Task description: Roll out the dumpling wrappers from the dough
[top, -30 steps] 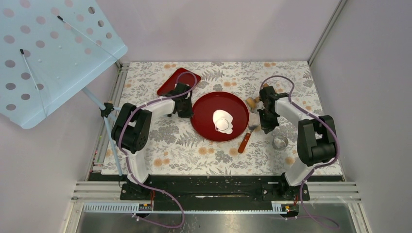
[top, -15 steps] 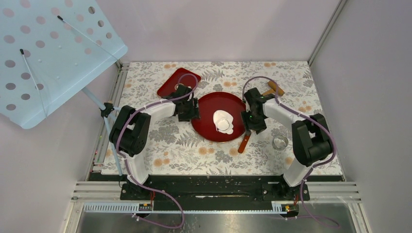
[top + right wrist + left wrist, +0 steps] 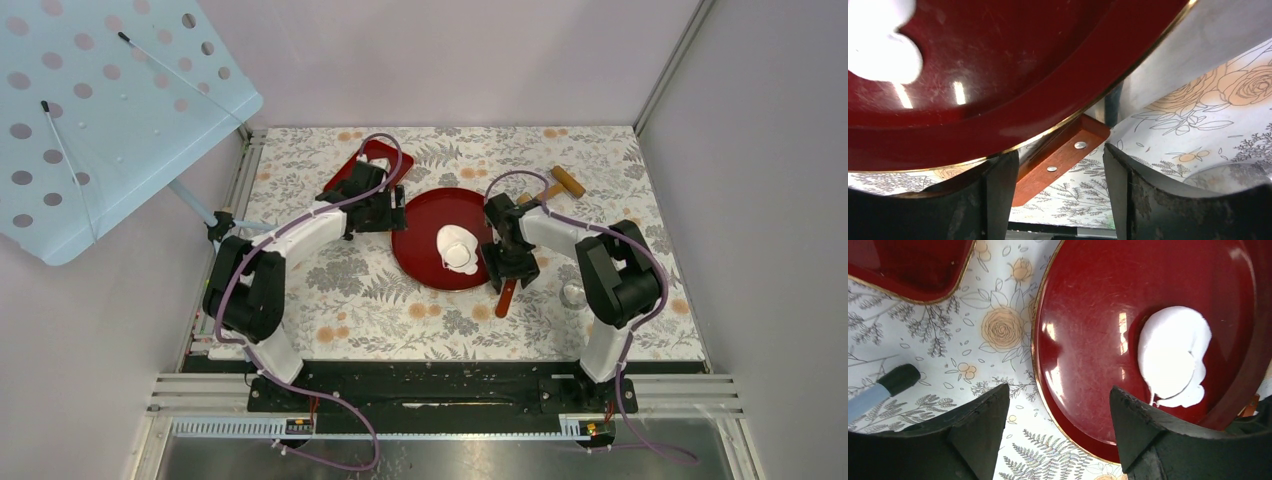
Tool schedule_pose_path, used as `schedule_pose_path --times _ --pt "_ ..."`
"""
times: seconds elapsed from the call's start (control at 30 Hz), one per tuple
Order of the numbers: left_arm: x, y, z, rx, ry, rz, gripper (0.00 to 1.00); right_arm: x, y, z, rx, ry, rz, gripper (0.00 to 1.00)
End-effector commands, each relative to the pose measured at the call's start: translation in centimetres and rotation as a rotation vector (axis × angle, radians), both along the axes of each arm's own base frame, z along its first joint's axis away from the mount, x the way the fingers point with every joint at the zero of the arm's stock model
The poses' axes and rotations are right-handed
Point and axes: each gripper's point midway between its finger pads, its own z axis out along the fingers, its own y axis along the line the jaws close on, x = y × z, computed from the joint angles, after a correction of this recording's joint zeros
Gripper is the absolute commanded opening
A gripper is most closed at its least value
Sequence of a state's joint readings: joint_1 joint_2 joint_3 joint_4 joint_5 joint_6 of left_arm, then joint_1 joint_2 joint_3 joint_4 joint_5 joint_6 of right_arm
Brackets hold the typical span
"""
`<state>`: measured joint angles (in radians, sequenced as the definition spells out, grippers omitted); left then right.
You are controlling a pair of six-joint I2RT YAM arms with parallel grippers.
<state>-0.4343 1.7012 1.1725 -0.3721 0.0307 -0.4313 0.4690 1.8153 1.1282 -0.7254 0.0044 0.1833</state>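
White dough lies a little right of the centre of a round red plate, which stands in the middle of the flowered worktop. The dough looks flat and lobed, like a round piece on a bigger uneven one, but I cannot tell if separate discs are already cut. I think it is kept on the plate so that it does not stick to the cloth and so that both arms can reach it. The left arm goes up from the near edge along the left side and then bends inward. Its left claw hangs over the left rim of the plate, spread wide and holding nothing. A red tray sits just beyond it, toward the far left corner. The right arm folds inward in a similar way, and the right claw is at the right rim of the plate, also spread and empty. The wooden handle of a knife shows between its fingers, but I cannot tell whether they touch it. A wooden rolling pin lies well apart, toward the far right corner. In my judgement the rolling needs this pin, and neither claw is near it.
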Motion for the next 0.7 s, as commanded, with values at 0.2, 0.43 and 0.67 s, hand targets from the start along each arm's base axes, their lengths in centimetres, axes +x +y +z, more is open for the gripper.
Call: schedule_pose_path --times 0.2,0.43,0.67 --pt "2.3 1.3 7.6 0.027 -0.257 -0.012 0.73 -0.9 0.4 -0.3 -0.022 0.03 0.031 0.58" --pt "2.0 2.0 10.1 0.025 -0.313 -0.008 0.73 -1.3 0.6 -1.1 -0.018 0.101 0.016 0.48" --pt "0.9 3.1 12.4 0.036 -0.378 0.0 0.73 -2.0 0.7 -2.6 -0.029 0.17 -0.02 0.45"
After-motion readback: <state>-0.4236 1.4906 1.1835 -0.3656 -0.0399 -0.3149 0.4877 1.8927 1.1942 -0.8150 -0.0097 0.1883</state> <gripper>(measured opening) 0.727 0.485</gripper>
